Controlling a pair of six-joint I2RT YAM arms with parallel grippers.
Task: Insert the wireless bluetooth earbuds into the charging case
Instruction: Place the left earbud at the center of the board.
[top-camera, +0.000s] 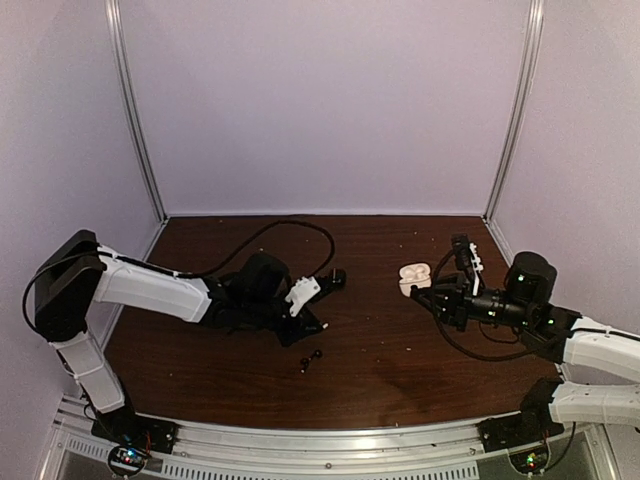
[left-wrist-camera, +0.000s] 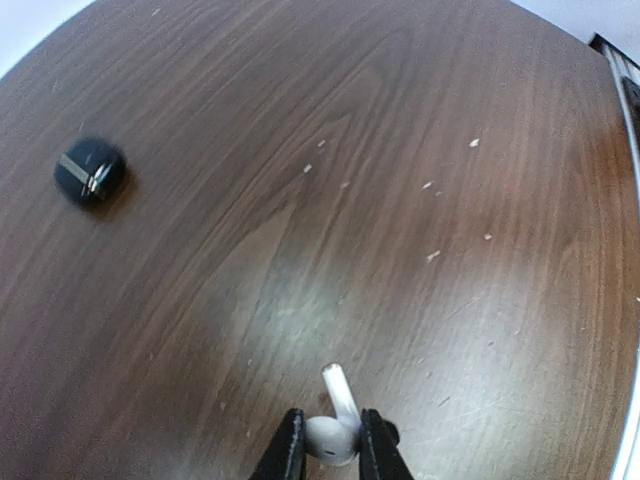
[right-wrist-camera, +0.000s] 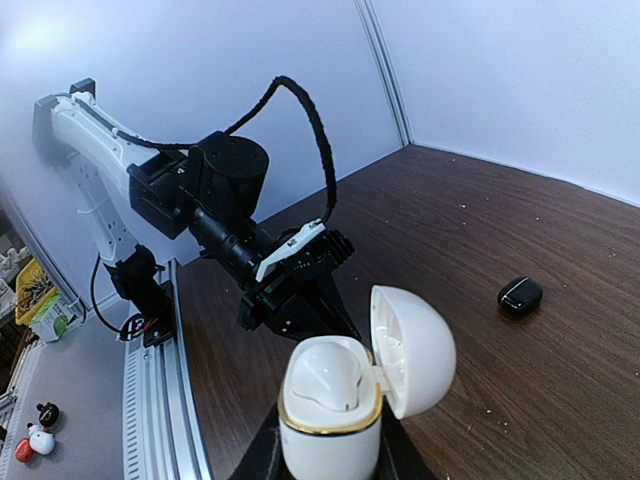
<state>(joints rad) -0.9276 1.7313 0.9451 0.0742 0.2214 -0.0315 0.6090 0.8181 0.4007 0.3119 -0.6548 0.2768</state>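
My left gripper (left-wrist-camera: 330, 445) is shut on a glossy white earbud (left-wrist-camera: 335, 432), gripped by its bulb with the stem pointing away, just above the wooden table. In the top view the left gripper (top-camera: 318, 326) is at the table's middle. Two black earbuds (top-camera: 311, 359) lie on the table just in front of it. My right gripper (right-wrist-camera: 330, 455) is shut on the white charging case (right-wrist-camera: 330, 410), which has a gold rim and an open lid (right-wrist-camera: 412, 350); a rounded white shape sits in its well. In the top view the case (top-camera: 413, 277) is held at the right.
A small closed black case (left-wrist-camera: 90, 172) lies on the table beyond the left gripper, also seen from the right wrist (right-wrist-camera: 520, 296) and from the top (top-camera: 337, 279). A black cable (top-camera: 290, 228) loops over the left arm. Enclosure walls surround the table; a metal rail (top-camera: 330, 440) runs along the near edge.
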